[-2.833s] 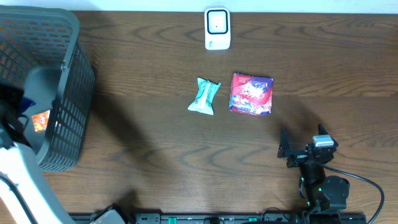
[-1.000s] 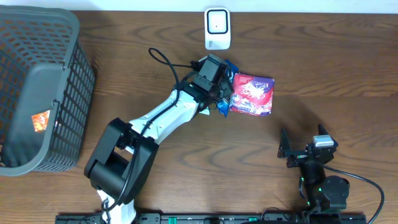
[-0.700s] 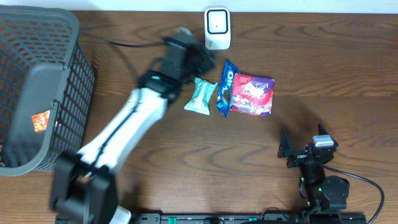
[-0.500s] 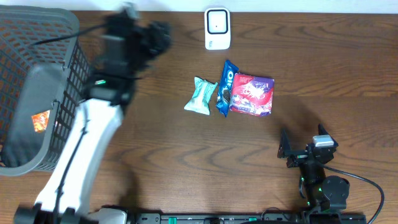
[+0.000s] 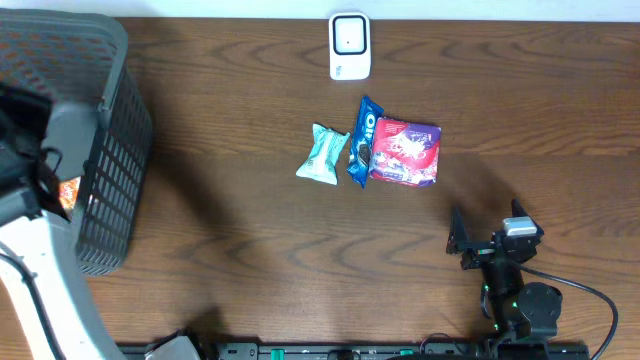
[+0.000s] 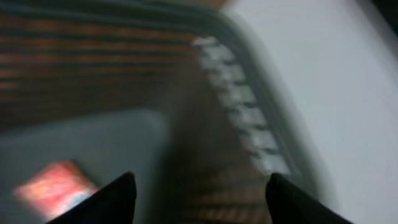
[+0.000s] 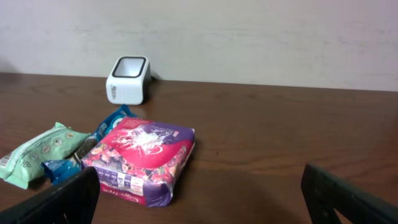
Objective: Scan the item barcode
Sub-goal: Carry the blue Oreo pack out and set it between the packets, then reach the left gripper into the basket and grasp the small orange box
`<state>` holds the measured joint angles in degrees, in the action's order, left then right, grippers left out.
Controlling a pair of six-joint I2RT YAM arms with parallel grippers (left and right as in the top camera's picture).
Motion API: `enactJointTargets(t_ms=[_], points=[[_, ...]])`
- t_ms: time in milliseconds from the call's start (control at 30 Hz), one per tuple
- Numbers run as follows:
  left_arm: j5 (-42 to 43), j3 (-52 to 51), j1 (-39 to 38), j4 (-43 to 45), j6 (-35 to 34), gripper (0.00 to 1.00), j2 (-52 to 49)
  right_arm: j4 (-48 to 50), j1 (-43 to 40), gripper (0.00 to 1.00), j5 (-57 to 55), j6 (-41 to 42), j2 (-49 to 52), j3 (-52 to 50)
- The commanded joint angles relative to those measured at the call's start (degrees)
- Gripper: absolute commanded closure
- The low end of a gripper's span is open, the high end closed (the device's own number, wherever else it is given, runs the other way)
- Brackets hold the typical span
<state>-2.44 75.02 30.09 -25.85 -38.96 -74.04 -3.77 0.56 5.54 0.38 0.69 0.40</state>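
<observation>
Left gripper (image 6: 200, 181) above the basket (image 5: 112, 150), packets well apart to its right
Its fingers stand apart, empty; right gripper (image 7: 200, 175) wide, empty; blue packet (image 5: 362, 140) ahead-left of it, touching the red packet (image 5: 404, 151); scanner (image 5: 349, 46) beyond.

Overhead looks straight down on the whole counter (image 5: 250, 250); right wrist cam sits low, facing the scanner (image 7: 128, 79) and wall (image 7: 249, 37), so both share it. Left wrist cam's blurry, close over the basket (image 6: 242, 118).

Bare table (image 5: 230, 220) between basket (image 5: 115, 150) and packets (image 5: 403, 152)
</observation>
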Motion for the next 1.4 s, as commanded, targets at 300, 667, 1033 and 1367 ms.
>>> enactJointTargets(t_ms=[300,667,1033,1367], points=[[-4.35,0.22,4.81,-6.21,0.33,0.32,-20.9,-0.2,0.72,0.01,-0.07,-0.66,-0.31,-0.04],[-4.04,0.22,4.81,-4.42,0.35,0.44,-31.91,-0.22,0.72,0.01,-0.07,-0.66,-0.31,-0.04],[-4.02,0.13,4.81,-2.82,0.33,0.49,-33.46,-0.22,0.72,0.01,-0.07,-0.66,-0.31,-0.04],[-2.54,-3.1,4.81,-4.04,0.35,0.49,-33.48,-0.22,0.72,0.01,-0.07,-0.66,-0.31,-0.04]])
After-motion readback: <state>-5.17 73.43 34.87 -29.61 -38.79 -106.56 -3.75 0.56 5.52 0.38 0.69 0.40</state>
